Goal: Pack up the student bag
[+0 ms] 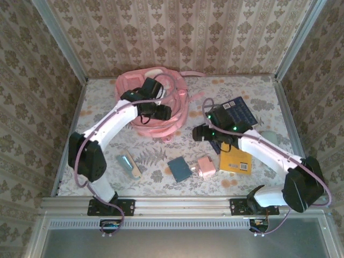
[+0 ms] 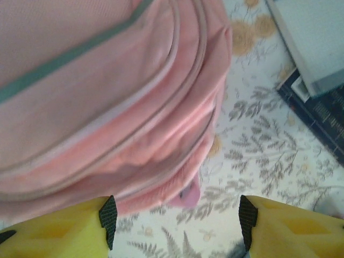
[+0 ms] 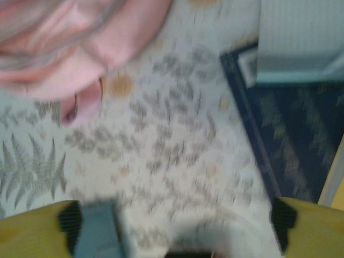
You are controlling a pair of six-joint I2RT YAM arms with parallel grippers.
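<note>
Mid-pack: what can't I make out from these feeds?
- Top view: whether the student bag has an open pocket; the left arm lies across it.
- Left wrist view: the bag's pockets run off the top and left edges.
- Right wrist view: blurred; the grey-blue thing by one finger of the right tool cannot be identified.
- Top view: the dark blue book is part-hidden by the right arm.

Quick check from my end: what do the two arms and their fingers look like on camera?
Both the left arm and right arm have white curved links, black joints and a purplish cable running alongside. Green lights glow near the right wrist. The left gripper and right gripper carry yellow fingers with black pads.
</note>
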